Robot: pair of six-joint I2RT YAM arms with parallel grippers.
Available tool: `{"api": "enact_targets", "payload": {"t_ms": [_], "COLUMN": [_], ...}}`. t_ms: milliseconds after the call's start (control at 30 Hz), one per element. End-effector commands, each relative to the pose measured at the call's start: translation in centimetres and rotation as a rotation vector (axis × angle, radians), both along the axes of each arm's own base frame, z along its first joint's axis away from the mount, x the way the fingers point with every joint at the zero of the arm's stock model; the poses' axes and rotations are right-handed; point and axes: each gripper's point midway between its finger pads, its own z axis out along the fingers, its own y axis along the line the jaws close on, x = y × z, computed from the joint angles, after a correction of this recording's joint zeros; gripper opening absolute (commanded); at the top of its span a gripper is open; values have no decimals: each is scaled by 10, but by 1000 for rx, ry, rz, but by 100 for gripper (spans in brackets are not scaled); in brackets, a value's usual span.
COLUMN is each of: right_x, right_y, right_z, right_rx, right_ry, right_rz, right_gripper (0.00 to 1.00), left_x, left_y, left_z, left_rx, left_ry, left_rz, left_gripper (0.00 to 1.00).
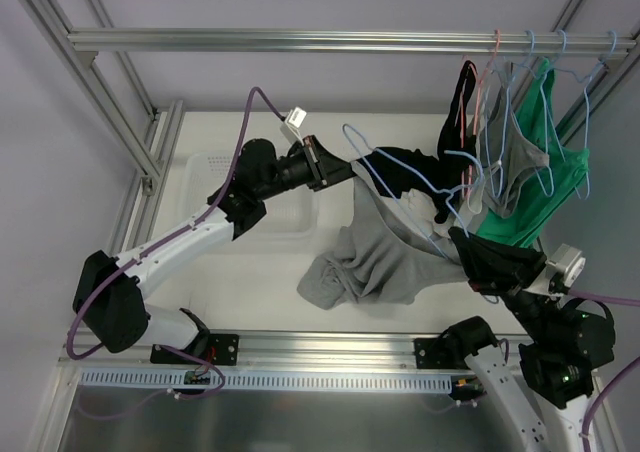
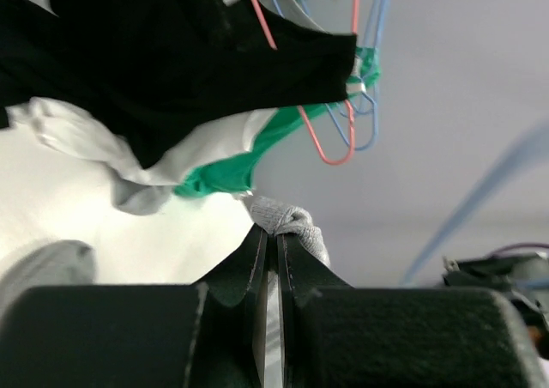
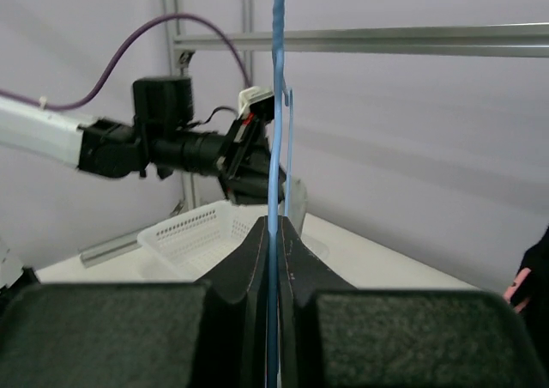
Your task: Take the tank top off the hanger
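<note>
The grey tank top (image 1: pixel 375 257) droops in a heap onto the white table, one strap end rising toward my left gripper (image 1: pixel 345 169). In the left wrist view that gripper (image 2: pixel 276 233) is shut on a fold of the grey tank top (image 2: pixel 293 219). A light-blue wire hanger (image 1: pixel 400 197) runs through the garment toward the lower right. There my right gripper (image 1: pixel 462 240) holds it. Seen from the right wrist, this gripper (image 3: pixel 278 225) is shut on the hanger (image 3: pixel 277 105), whose wire stands straight up out of the jaws.
A white perforated basket (image 1: pixel 215 172) sits at the back left, under my left arm, and shows as the basket (image 3: pixel 193 233). From the metal rail (image 1: pixel 300 40) hang a black top (image 1: pixel 460 107), a small grey top (image 1: pixel 520 157) and a green top (image 1: pixel 545 192) on wire hangers.
</note>
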Motion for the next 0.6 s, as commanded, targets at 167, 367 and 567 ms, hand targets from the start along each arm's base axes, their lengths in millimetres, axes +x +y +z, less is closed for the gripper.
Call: {"api": "enact_targets", "payload": {"t_ms": [167, 367, 567], "right_x": [21, 61, 82], "right_y": [-20, -13, 0], "right_z": [63, 74, 71], "right_rx": [285, 352, 405], "right_ry": [-111, -32, 7], "right_rz": [-77, -96, -43], "right_gripper": [0, 0, 0], "left_x": [-52, -107, -207], "left_y": [-45, -88, -125], "left_z": [16, -2, -50], "left_rx": [-261, -179, -11], "left_ry": [-55, -209, -541], "left_rz": [-165, -362, -685], "left_gripper": [0, 0, 4]}}
